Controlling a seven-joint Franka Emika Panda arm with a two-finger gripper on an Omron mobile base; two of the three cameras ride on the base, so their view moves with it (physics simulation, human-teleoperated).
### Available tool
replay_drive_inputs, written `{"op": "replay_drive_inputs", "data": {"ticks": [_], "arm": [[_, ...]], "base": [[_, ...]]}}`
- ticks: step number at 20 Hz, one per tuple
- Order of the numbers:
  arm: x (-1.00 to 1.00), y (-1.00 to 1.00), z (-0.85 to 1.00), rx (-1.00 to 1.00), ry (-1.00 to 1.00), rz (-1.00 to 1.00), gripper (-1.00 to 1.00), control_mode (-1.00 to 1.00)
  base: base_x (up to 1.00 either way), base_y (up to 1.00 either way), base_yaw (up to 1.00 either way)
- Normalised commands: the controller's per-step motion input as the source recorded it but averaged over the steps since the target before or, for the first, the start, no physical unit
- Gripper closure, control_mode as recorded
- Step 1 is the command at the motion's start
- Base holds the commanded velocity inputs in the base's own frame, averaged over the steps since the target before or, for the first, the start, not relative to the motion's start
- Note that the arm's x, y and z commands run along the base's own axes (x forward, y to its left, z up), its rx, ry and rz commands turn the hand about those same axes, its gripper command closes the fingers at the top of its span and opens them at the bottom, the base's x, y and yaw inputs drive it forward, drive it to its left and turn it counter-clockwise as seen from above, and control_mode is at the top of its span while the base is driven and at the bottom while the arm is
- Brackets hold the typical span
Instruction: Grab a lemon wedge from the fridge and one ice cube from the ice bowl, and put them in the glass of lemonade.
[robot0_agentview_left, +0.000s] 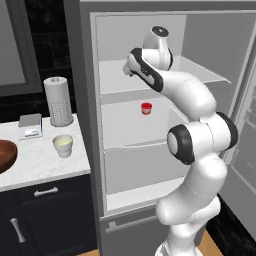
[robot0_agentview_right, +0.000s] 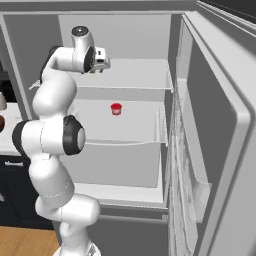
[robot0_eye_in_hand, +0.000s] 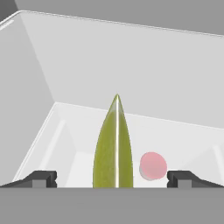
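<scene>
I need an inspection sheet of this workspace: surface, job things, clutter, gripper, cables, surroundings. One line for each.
Surface: white marble counter left of the fridge.
Job's things: fridge door open; lemon wedge on a fridge shelf, between the finger tips; glass of lemonade and ice bowl on the counter.
Clutter: small red cup on the middle shelf; scale; paper towel roll.
Grippers: gripper open, holding nothing.
Cables: nothing seen.
Surroundings: dark cabinets below.

Matt grey fridge (robot0_agentview_left: 85, 125) with smooth white shelves, glossy reddish-brown ice bowl (robot0_agentview_left: 5, 155), pale marble-look counter (robot0_agentview_left: 35, 165).

One lemon wedge (robot0_eye_in_hand: 113, 148), two cups (robot0_agentview_left: 146, 108) (robot0_agentview_left: 63, 145)
</scene>
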Motion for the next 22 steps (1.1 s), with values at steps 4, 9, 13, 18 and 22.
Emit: {"op": "replay_drive_inputs", "data": {"ticks": [4, 9, 13, 18, 22], "arm": [[0.15, 0.00, -0.17, -0.01, 0.00, 0.00, -1.00, -1.00], [-0.38, 0.00, -0.05, 0.00, -0.06, 0.00, -1.00, -1.00], [0.20, 0.03, 0.00, 0.00, -0.07, 0.00, -1.00, -1.00], [0.47, 0.10, -0.15, 0.00, -0.01, 0.00, -1.00, -1.00], [0.21, 0.06, 0.00, 0.00, 0.00, 0.00, -1.00, -1.00]], "base": [[0.00, 0.00, 0.00], [0.00, 0.00, 0.00], [0.00, 0.00, 0.00], [0.00, 0.00, 0.00], [0.00, 0.00, 0.00]]}}
